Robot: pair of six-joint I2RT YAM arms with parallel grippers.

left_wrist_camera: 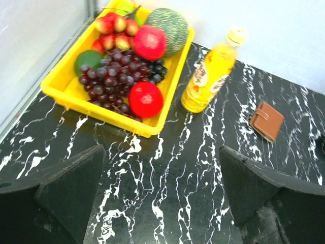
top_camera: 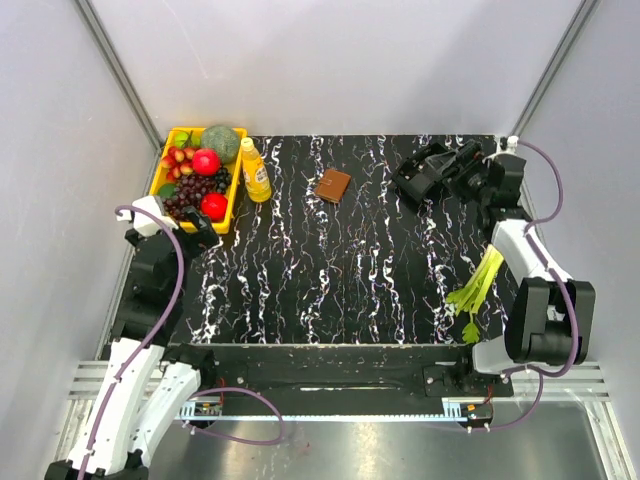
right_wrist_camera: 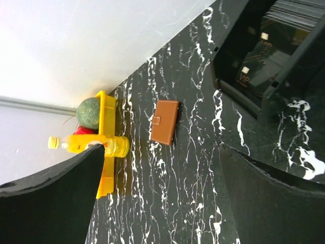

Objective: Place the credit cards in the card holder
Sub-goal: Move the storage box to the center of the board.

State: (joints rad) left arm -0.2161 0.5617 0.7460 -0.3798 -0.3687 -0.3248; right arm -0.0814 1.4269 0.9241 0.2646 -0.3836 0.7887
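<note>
The card holder (top_camera: 333, 185) is a small brown leather wallet lying closed on the black marble table, far centre; it also shows in the left wrist view (left_wrist_camera: 267, 121) and the right wrist view (right_wrist_camera: 165, 122). Dark credit cards (right_wrist_camera: 254, 76) with small chips stand in a black plastic box (top_camera: 422, 172) at the far right. My right gripper (top_camera: 464, 165) hovers open right beside that box, its fingers (right_wrist_camera: 61, 193) wide apart with nothing between them. My left gripper (top_camera: 197, 232) is open and empty near the left edge, its fingers (left_wrist_camera: 71, 188) spread over bare table.
A yellow tray (top_camera: 158, 180) of fruit sits at the far left, with a yellow juice bottle (top_camera: 255, 170) standing next to it. A green celery stalk (top_camera: 478, 288) lies by the right arm. Grey walls close in the table on three sides.
</note>
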